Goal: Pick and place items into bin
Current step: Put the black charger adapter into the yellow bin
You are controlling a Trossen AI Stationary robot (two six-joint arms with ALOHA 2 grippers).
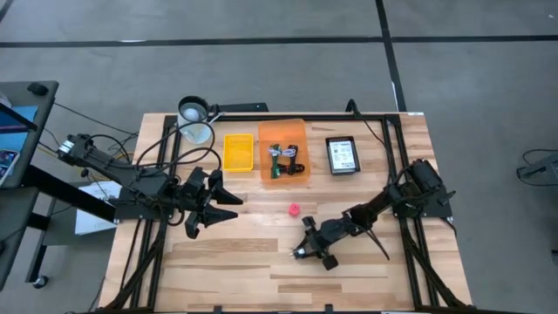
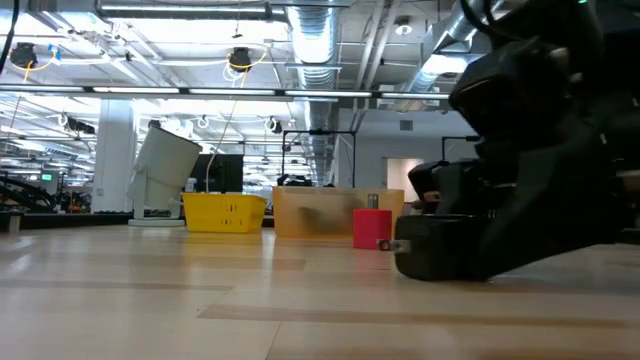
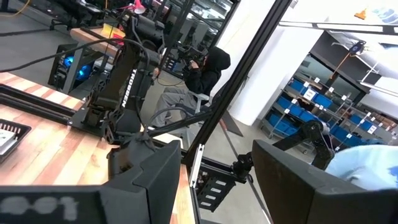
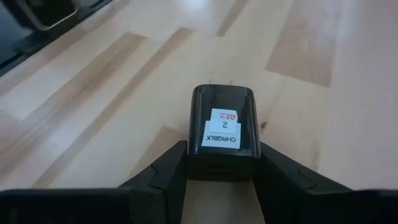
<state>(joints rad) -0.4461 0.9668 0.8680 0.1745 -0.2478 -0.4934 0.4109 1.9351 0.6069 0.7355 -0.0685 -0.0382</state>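
Note:
My right gripper [image 1: 304,251] is low over the near middle of the table, shut on a small black charger block [image 4: 222,130] with a white printed label. It looms dark in the low view [image 2: 440,250]. A small red-pink piece [image 1: 295,208] stands on the wood just beyond it [image 2: 372,228]. The orange bin [image 1: 283,150] holds black and green cables. A white printed card in a black frame [image 1: 342,155] lies to the bin's right. My left gripper [image 1: 235,207] waits open at the table's left [image 3: 217,186]. My right gripper pinches the black charger block by its two side faces at the rear end [image 4: 219,165], away from the prongs [image 4: 219,83]. The fingers [image 4: 166,168] slant down and along the block, which points toward the table's left, label up. Whether it rests on the wood I cannot tell.
A small yellow bin [image 1: 238,150] sits left of the orange bin, with a tilted white cup and a round black lamp head [image 1: 193,112] at the far left. Black frame rails run along both sides. Bare wood [image 1: 261,279] lies along the near edge. A person sits beyond the table [image 3: 208,68].

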